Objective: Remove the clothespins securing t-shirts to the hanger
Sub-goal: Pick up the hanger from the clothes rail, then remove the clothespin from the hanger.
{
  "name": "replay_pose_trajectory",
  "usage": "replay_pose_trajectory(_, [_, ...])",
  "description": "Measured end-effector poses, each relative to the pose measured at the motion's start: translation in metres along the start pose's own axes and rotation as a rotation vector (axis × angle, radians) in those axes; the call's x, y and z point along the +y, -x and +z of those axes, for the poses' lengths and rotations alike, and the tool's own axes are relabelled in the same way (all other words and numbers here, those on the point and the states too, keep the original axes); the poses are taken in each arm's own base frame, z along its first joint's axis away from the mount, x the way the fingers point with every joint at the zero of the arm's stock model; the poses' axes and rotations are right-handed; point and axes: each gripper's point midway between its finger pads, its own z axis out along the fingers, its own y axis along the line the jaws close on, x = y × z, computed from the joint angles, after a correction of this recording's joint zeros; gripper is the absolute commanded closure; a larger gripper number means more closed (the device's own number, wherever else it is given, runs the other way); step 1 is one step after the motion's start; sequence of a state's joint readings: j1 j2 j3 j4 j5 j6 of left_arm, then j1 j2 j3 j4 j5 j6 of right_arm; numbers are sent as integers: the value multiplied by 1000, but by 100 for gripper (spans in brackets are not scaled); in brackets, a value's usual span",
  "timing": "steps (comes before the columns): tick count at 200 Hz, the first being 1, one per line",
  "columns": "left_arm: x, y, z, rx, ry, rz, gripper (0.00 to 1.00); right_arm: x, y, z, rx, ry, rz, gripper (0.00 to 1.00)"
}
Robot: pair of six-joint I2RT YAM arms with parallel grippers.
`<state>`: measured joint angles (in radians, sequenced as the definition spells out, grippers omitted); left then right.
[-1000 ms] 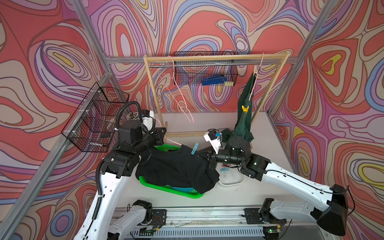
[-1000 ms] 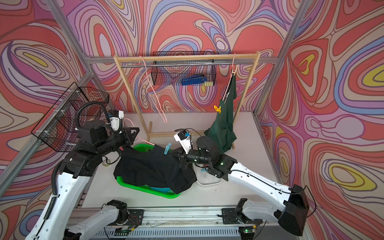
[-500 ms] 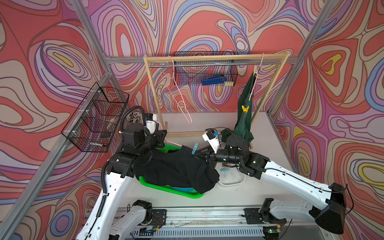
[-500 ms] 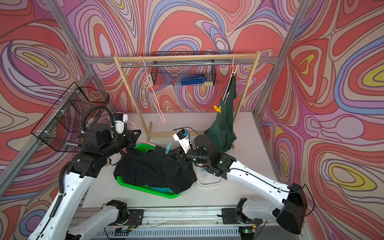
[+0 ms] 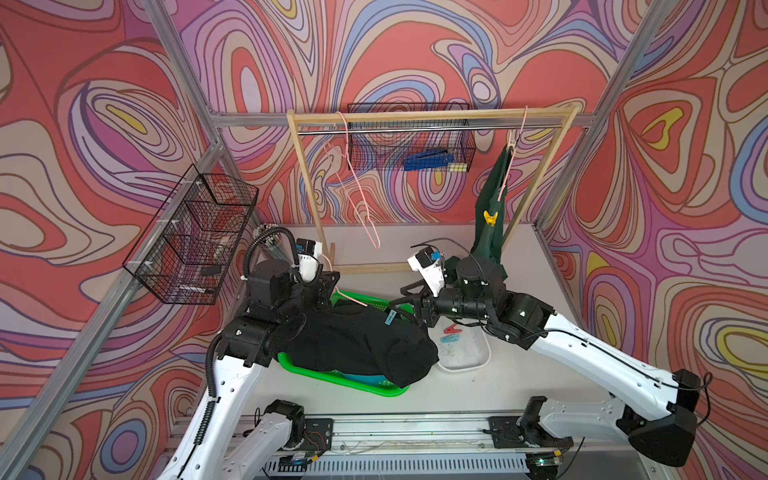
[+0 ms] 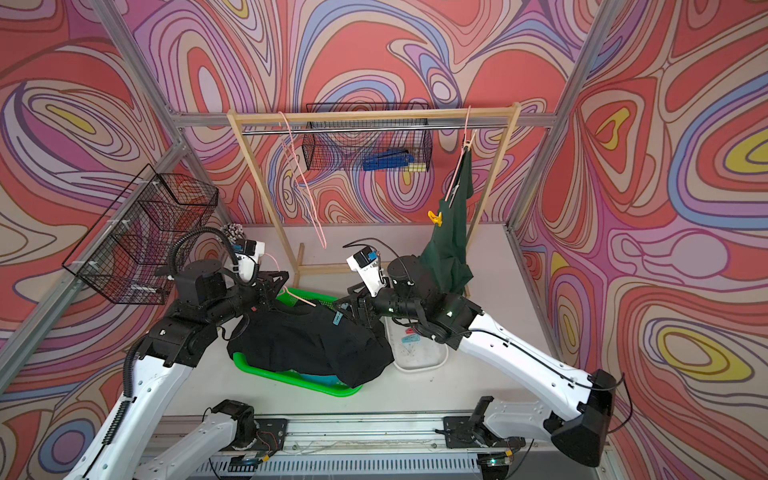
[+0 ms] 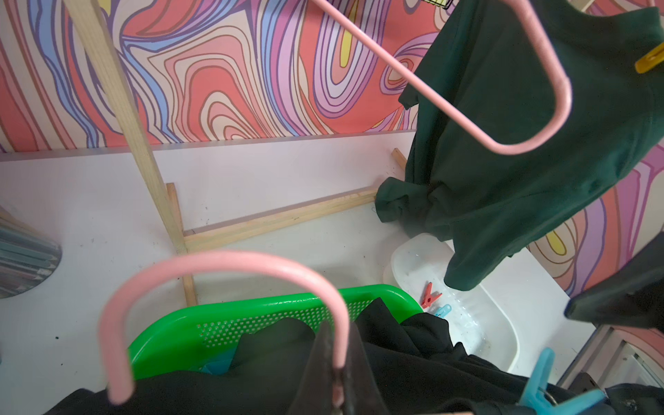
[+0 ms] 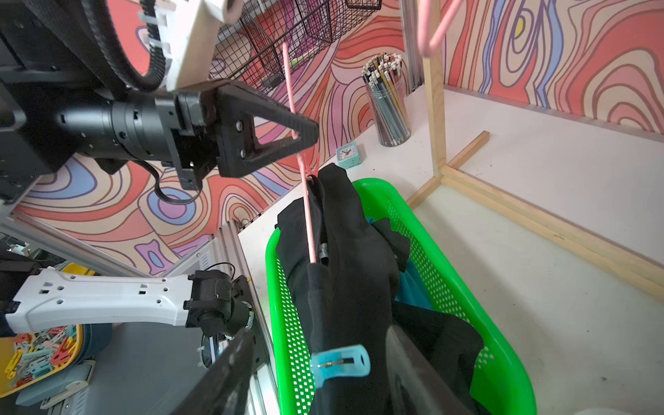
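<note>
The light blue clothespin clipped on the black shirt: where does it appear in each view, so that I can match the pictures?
Top view: light blue clothespin on the black shirt, at its end toward the right arm.
Top view: same spot on the shirt.
Left wrist: on the shirt's edge, close to the camera.
Right wrist: between the right gripper's open jaws.
Shared landmark: green basket under the shirt.

My right end effector (image 8: 319, 337), clamped shut a second ago, has spread its jaws to either side of the light blue clothespin (image 8: 341, 363). The pin has sunk lower with the black t-shirt (image 5: 353, 345) over the green basket (image 5: 374, 388). My left end effector (image 8: 313, 134) has swung in closer to the basket, and the pink hanger (image 5: 350, 297) it pinches now slopes down toward the pin.
</note>
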<state>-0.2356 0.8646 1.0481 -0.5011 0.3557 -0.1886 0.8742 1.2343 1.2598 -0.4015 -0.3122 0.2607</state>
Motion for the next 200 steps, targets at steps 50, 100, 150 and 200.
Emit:
replay_pose_trajectory(50, [-2, -12, 1, 8, -26, 23, 100, -4, -13, 13, 121, -7, 1, 35])
replay_pose_trajectory(100, [-5, -12, -6, -12, -32, 42, 100, -11, -39, 19, 217, -21, 32, 34])
replay_pose_trajectory(150, [-4, -14, -8, -17, -28, 47, 100, -5, -45, 19, 244, 16, 49, 46])
replay_pose_trajectory(200, [-3, -14, -8, -18, -20, 48, 100, 4, -47, 18, 256, 69, 68, 48])
